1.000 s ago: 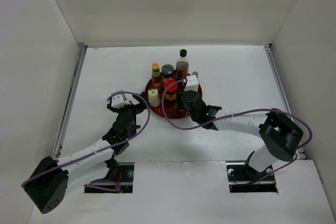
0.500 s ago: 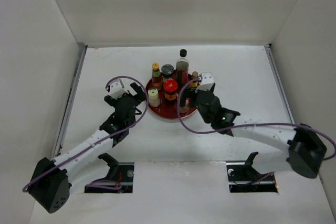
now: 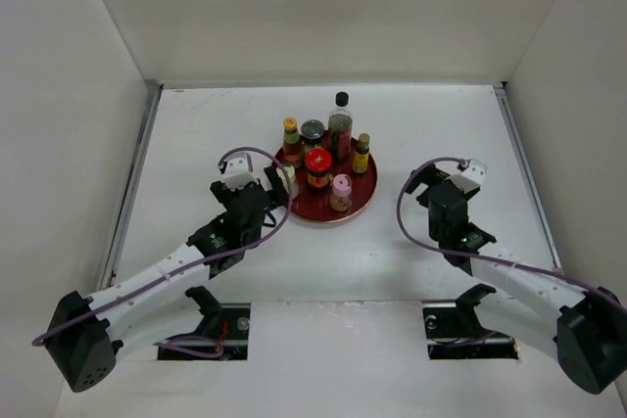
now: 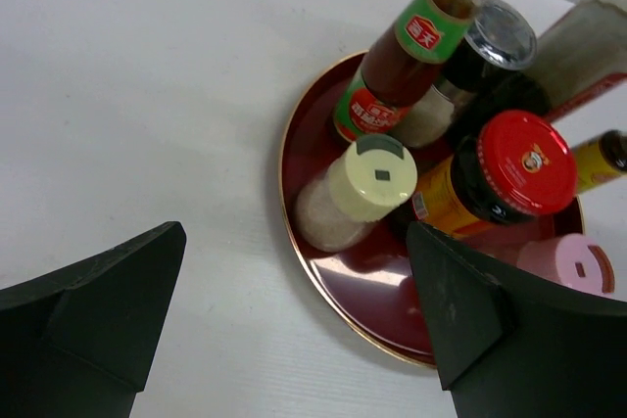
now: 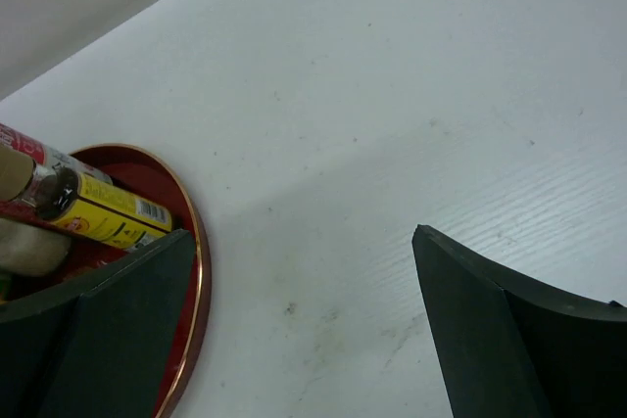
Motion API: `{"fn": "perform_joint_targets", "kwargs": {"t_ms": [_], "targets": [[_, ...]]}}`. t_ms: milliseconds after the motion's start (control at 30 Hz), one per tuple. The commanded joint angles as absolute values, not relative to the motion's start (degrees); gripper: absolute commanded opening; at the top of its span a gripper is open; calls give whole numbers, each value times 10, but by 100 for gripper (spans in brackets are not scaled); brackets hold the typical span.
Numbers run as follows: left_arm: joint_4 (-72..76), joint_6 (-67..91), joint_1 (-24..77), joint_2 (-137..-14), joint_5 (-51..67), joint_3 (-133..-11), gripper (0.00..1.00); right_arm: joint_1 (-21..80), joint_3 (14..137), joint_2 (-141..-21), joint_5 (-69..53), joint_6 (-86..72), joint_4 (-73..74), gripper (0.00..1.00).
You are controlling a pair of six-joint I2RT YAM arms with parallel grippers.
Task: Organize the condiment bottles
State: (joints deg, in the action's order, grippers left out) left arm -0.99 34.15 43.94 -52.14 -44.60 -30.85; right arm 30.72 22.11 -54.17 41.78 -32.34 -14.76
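Status: all seven bottles stand upright on the round red tray (image 3: 361, 195), which sits mid-table. The tall dark black-capped bottle (image 3: 340, 124) is at the back, with the grey-capped jar (image 3: 313, 131) and yellow-capped red sauce (image 3: 291, 139) to its left. The yellow-labelled bottle (image 3: 361, 154) is on the right side, the red-lidded jar (image 3: 317, 165) in the middle, the pink-capped bottle (image 3: 341, 191) at the front and the cream bottle (image 4: 367, 175) at the left rim. I count none off the tray, so I judge the sorting done or nearly so; at most a spacing tidy-up and pulling both arms back are left. My left gripper (image 4: 295, 230) is spread wide and empty at the tray's left edge. The cream bottle is framed between its jaws in the wrist view, with no contact that I can see. My right gripper (image 5: 301, 232) is also spread wide, holding nothing, over bare table (image 5: 392, 95) off to the tray's right and touching no bottle.
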Motion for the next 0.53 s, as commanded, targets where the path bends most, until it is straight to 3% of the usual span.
{"fn": "perform_joint_targets", "kwargs": {"t_ms": [0,500], "targets": [[-9,346,464,-502,-453,-328,100,302,232,-556,387,-364,-183,100],[1,338,502,-493,-504,-325,100,306,228,-558,378,-352,-197,100]]}}
